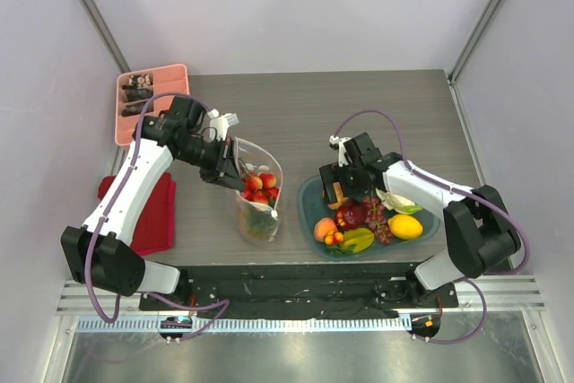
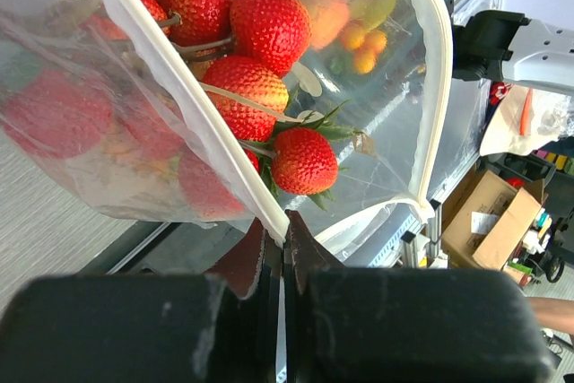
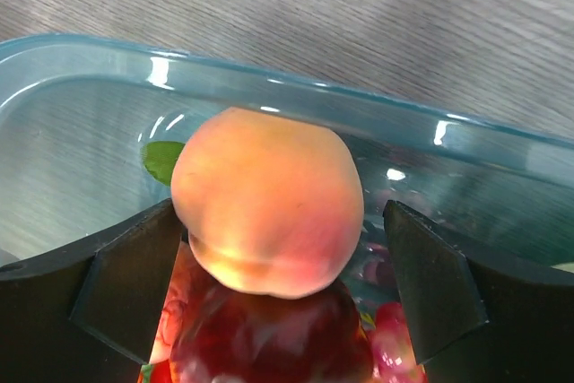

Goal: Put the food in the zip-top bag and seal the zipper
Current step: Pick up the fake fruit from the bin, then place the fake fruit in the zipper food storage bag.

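The rim of the zip-top bag (image 2: 395, 159) is clamped between the closed fingers of the left gripper (image 2: 283, 230), while the peach (image 3: 269, 195), lying ungripped between the spread jaws of the right gripper (image 3: 282, 280), could be squirted aside into the teal plate (image 3: 296, 91) if closed on off-centre.

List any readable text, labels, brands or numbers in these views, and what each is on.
No text can be read in any view.
On the cardboard box in the left wrist view, the white label has print too small and blurred to read.
No lettering is visible on the zip-top bag or the teal plate.
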Motion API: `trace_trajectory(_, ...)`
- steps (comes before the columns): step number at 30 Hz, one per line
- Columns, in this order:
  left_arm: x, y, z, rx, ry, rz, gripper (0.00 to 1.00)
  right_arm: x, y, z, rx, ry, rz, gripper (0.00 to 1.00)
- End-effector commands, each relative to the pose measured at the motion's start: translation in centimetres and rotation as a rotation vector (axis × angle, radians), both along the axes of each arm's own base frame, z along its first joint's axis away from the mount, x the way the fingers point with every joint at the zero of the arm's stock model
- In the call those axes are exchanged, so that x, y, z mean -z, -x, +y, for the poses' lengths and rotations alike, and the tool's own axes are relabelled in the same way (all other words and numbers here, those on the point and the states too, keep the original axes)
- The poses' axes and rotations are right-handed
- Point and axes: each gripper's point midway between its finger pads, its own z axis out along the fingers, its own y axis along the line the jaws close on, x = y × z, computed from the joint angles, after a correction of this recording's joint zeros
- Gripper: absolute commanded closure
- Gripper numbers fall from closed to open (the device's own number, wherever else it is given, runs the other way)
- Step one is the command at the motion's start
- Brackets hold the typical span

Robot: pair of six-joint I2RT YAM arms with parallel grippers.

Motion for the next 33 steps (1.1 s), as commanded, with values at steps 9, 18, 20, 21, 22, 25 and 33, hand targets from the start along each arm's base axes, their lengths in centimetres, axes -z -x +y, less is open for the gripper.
trace_trajectory(9, -1.0, -0.1, -0.3, 0.022, 0.026, -0.056, 1.0, -3.3, -1.0, 2.2, -0.022, -0.113, -0.053, 0.43)
trace_trajectory(18, -1.7, -0.1, -0.4, 0.031, 0.04, -0.094, 1.0, -18.7, -0.6, 4.2, -0.097, -0.339, -0.288, 0.95)
trace_trajectory(20, -1.8, -0.2, -0.3, 0.032, 0.041, -0.105, 1.0, -22.9, -0.3, 5.1, -0.128, -0.432, -0.361, 0.99)
trace_trajectory(21, -2.0, -0.1, -0.3, 0.034, 0.042, -0.113, 1.0, -26.0, -0.5, 5.9, -0.128, -0.511, -0.41, 0.99)
trace_trajectory(22, -2.1, -0.2, -0.4, 0.039, 0.047, -0.122, 1.0, -27.6, 0.1, 6.9, -0.16, -0.564, -0.418, 0.99)
trace_trajectory(25, -2.6, -0.2, -0.6, 0.05, 0.071, -0.164, 1.0, -30.6, 0.2, 9.5, -0.192, -0.654, -0.444, 0.99)
trace_trajectory(33, -4.8, -0.5, -1.1, 0.083, 0.151, -0.352, 1.0, -27.7, 3.1, 18.3, -0.356, -0.657, -0.402, 0.99)
